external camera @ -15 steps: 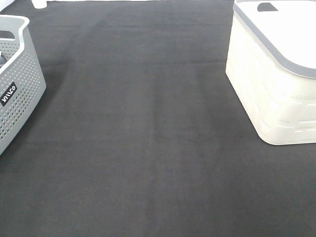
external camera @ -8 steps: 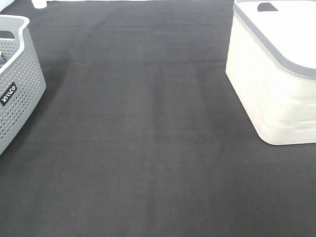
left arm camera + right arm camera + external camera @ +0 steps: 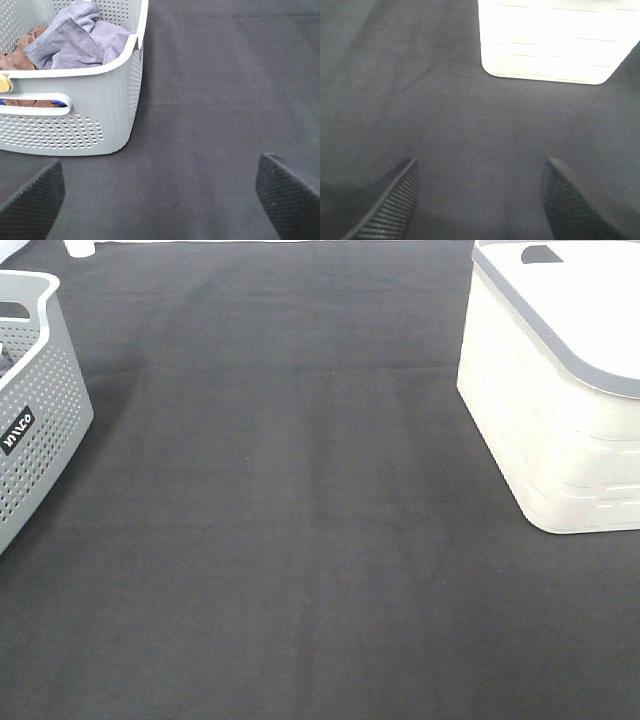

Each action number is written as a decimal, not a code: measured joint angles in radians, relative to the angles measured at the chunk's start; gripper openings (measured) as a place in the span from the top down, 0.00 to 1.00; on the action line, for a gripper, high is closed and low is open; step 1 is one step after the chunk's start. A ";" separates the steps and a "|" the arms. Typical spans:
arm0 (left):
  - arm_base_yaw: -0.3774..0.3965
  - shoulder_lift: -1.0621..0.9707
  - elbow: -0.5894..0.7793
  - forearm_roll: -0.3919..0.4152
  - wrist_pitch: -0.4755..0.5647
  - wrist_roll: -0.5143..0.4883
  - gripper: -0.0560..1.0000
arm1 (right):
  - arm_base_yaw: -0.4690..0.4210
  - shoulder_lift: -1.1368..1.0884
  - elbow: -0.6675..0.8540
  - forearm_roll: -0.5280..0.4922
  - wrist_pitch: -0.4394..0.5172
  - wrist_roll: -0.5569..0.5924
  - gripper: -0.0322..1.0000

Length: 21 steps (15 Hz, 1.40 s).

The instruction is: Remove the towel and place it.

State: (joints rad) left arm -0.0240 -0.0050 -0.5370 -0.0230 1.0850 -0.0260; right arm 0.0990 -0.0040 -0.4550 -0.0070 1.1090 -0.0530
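- Spread to full width over the black bench cover [image 3: 300, 540], with nothing gripped: left fingers [image 3: 35, 200], just short of the grey basket [image 3: 100, 115].
- Only partly open and likewise empty: right fingers [image 3: 390, 200], poised above open cover, near the white lidded bin [image 3: 550, 45].
- Seen from the high camera: basket at nine o'clock on the bench, bin at two o'clock, neither arm in shot.
- Bunched inside the basket, heaped over a brown cloth [image 3: 15, 57] and lying against the rim: the towel [image 3: 75, 40], slate-purple, untouched.
- Judged to be at the starting line: no grasp made, no lift, no placement.
- Left to do: reaching into the basket, pinching the towel clear of the brown cloth, carrying it out and setting it down.
- Destination not plain from these views, possibly the open bench at centre.
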 joint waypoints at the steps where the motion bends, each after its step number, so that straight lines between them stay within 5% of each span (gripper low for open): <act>1: 0.000 0.014 -0.038 -0.002 0.007 0.000 0.02 | 0.000 0.000 0.000 0.000 0.000 0.000 0.31; 11: 0.000 0.768 -0.583 -0.022 0.092 0.091 0.02 | 0.000 0.000 0.000 0.000 0.000 0.000 0.31; 16: 0.000 1.095 -0.771 0.060 0.095 0.445 0.02 | 0.000 0.000 0.000 0.000 0.000 0.000 0.31; 21: 0.046 1.270 -0.811 0.189 -0.030 0.855 0.02 | 0.000 0.000 0.000 0.001 0.000 0.000 0.31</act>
State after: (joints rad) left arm 0.0220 1.2650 -1.3480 0.1660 1.0550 0.8290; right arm 0.0990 -0.0040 -0.4550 -0.0060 1.1090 -0.0530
